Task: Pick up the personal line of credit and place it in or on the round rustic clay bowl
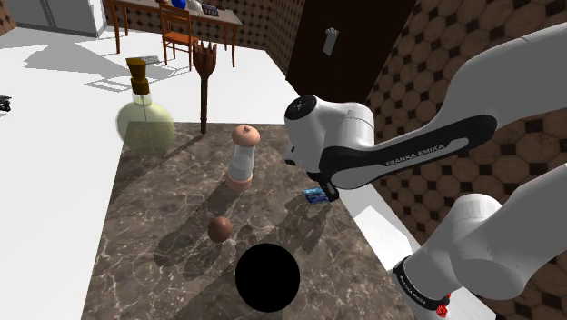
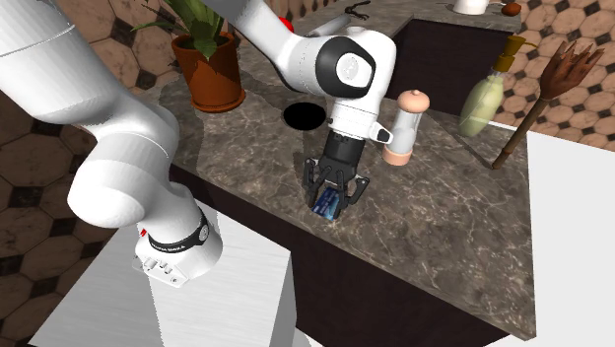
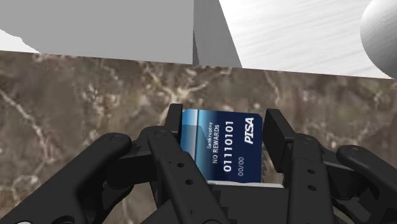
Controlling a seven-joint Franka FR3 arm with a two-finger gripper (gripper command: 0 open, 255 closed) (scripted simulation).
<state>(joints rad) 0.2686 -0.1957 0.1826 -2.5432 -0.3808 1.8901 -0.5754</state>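
A blue credit card point(image 3: 221, 145) with white print stands between my two black fingers, which press on its two side edges. My gripper point(image 3: 222, 122) is shut on it, low over the brown marble counter point(image 3: 76, 121) near its edge. In the second exterior view the gripper point(image 2: 333, 201) points straight down with the card point(image 2: 326, 205) at its tips. The shoulder view shows the card point(image 1: 316, 195) just under the white wrist. The bowl is drawn as a black round shape point(image 1: 267, 277) on the counter near the stand, also the black bowl point(image 2: 305, 115) beyond the arm.
A white mill with tan ends point(image 1: 242, 156) stands mid-counter, with a small brown ball point(image 1: 220, 229) closer to the bowl. A pale green bottle point(image 1: 144, 123) and a brown hand-shaped wooden stick point(image 1: 205, 82) stand at the far end. A potted plant point(image 2: 207, 69) sits behind the bowl.
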